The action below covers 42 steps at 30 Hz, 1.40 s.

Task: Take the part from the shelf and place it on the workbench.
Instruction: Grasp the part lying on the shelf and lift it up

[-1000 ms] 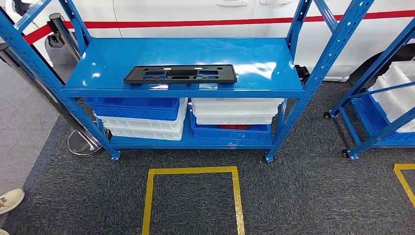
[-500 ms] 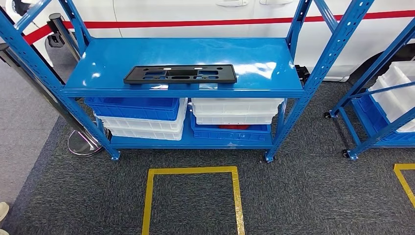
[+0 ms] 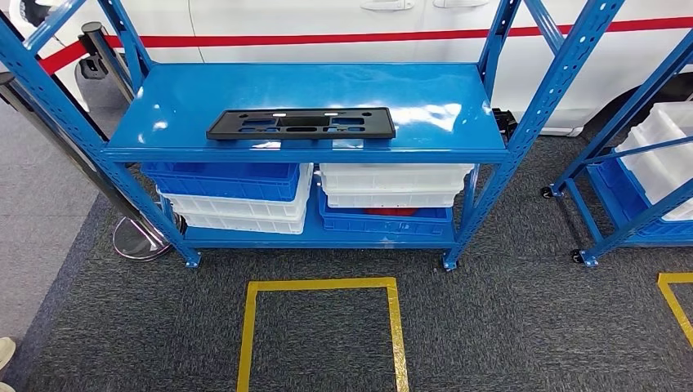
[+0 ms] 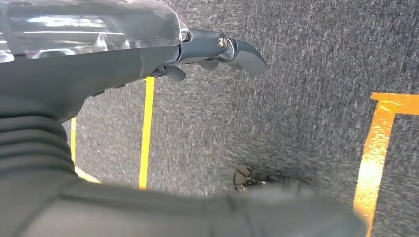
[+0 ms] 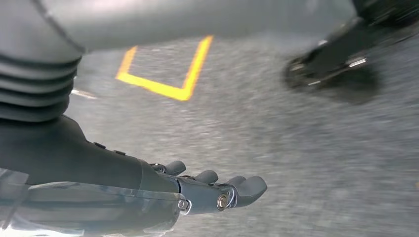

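- Black part (image 3: 301,123) lies flat on the top board of the blue shelf (image 3: 441,77), long side running across, near the front edge, a bit left of the middle.
- Nothing touches the part; it sits alone on the board with light glare beside it.
- My left hand (image 4: 207,52) hangs low over the grey carpet (image 3: 507,327), fingers stretched out loosely, nothing in them.
- My right hand (image 5: 212,190) also hangs over the carpet, fingers (image 5: 249,187) extended and slightly curved, holding nothing.
- Both hands are well apart from the part: it is up on the shelf ahead of me, my fingers are down by the floor at my sides.
- Lower shelf level holds stacked bins: a blue bin (image 3: 221,181) over white ones on the left, white bins (image 3: 392,184) over a blue one on the right, something red inside that lower blue one.
- Yellow tape square (image 3: 323,286) marks the carpet in front of the shelf; more yellow tape (image 4: 378,148) shows near my left hand, and a yellow corner (image 5: 163,86) beyond my right hand.
- White vehicle (image 3: 343,24) with a red barrier belt in front of it stands behind the shelf.
- Second blue rack (image 3: 629,155) with white bins at the right edge.
- Metal post with round base (image 3: 139,238) stands left of the shelf.
- Tip of a light shoe (image 3: 6,353) at the bottom-left corner.
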Available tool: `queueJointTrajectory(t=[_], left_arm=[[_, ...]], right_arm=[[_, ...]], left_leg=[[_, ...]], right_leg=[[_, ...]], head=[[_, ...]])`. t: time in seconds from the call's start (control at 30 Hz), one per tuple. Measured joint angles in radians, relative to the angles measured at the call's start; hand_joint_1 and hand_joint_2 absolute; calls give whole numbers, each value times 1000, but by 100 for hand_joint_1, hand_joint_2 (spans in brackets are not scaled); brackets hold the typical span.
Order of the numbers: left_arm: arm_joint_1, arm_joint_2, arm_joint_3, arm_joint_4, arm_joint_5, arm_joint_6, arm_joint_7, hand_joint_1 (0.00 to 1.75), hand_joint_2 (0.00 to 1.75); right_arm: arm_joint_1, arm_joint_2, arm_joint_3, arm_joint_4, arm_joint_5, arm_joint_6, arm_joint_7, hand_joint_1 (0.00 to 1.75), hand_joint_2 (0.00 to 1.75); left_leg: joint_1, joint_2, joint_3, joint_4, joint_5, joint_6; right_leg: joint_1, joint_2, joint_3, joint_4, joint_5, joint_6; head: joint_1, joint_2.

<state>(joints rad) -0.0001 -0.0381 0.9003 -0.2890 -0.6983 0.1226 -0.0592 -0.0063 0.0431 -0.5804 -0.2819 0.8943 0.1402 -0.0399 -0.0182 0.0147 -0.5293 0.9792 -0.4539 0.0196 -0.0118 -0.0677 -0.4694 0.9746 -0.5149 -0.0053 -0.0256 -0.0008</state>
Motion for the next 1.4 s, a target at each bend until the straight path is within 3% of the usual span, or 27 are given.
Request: queueJointTrajectory(t=[0.43, 0.57, 0.7, 0.9, 0.93, 1.03, 1.07, 1.23, 1.4], left_arm=[[-18, -15, 105, 18, -54, 0, -21, 0, 0], [-23, -19, 127, 22, -64, 0, -26, 0, 175], [-25, -22, 142, 25, -72, 0, -33, 0, 0], [-27, -25, 149, 26, -75, 0, -35, 0, 0], [-29, -27, 157, 27, -80, 0, -37, 0, 0], [-39, -41, 209, 31, -107, 3, -58, 0, 0], [-42, -45, 224, 32, -115, 4, -65, 0, 0], [-47, -49, 249, 34, -136, 5, -77, 0, 0], [-50, -52, 267, 37, -152, 2, -86, 0, 0]], right_arm=[[-22, 17, 147, -274, -249, 101, -198, 0, 0], [-29, 17, 193, -386, -319, 129, -238, 0, 0], [-29, 17, 227, -463, -364, 146, -265, 0, 0], [-29, 17, 245, -496, -390, 153, -275, 0, 0], [-31, 17, 265, -520, -417, 157, -287, 0, 44], [-31, 18, 362, -575, -579, 175, -385, 0, 44], [-26, 19, 384, -584, -622, 181, -415, 0, 0], [4, 31, 419, -695, -707, 216, -478, 0, 0], [16, 34, 464, -862, -756, 238, -517, 0, 0]], left_leg=[[-1, 0, 0, 0, 0, 0], [-1, 0, 0, 0, 0, 0], [-1, 0, 0, 1, 0, 0], [-1, 0, 0, 1, 0, 0], [-1, 0, 0, 1, 0, 0], [-2, 0, -2, 3, -1, 2], [-3, 0, -3, 5, -1, 2], [-6, 1, -7, 10, -5, 8], [-2, -4, -7, 5, -4, 22]], right_leg=[[0, 0, 1, 0, 0, 0], [0, 0, 1, 0, 0, 0], [0, 0, 1, 0, 1, 1], [0, 0, 1, 0, 1, 1], [0, 0, 0, 0, 1, 1], [-2, 0, -1, 0, 1, 2], [-3, -1, -1, 0, 2, 3], [-3, -1, -1, 0, 1, 7], [-2, 3, -2, 4, -5, 22]], head=[[0, 0], [0, 0], [0, 0], [0, 0], [0, 0], [0, 0], [0, 0], [0, 0], [0, 0]])
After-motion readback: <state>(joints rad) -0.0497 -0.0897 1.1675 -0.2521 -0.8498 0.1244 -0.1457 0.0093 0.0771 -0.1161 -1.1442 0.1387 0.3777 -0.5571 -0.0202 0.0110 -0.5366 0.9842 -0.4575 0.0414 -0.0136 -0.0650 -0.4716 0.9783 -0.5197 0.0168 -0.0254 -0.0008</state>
